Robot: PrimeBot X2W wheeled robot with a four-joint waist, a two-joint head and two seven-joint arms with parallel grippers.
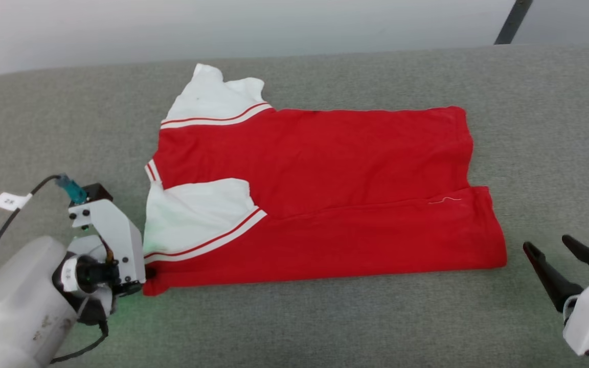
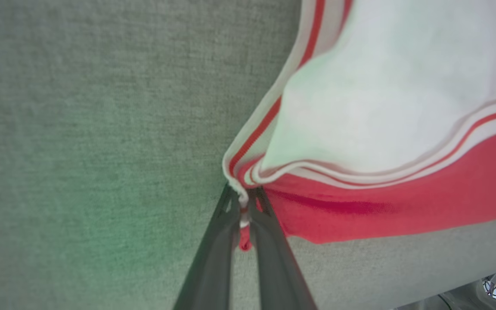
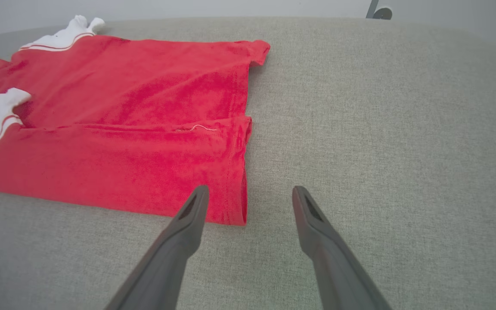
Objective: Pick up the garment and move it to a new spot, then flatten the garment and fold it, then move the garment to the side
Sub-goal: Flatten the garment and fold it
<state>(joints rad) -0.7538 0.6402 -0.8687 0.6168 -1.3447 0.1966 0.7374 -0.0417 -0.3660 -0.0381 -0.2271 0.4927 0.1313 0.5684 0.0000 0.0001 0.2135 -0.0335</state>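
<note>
Head view: red garment (image 1: 325,194) lies partly folded, white sleeves striped.

Head cam looking down over whole garment (image 1: 325,204); left wrist cam sitting tight on sleeve corner, right wrist facing hem; all sharing it.

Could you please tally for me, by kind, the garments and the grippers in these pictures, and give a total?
Garments: 1, the garment, red with white sleeves, lying partly folded.
Grippers: 2, the left gripper shut on a corner of the garment, and the right gripper open.
Total: 3
</note>
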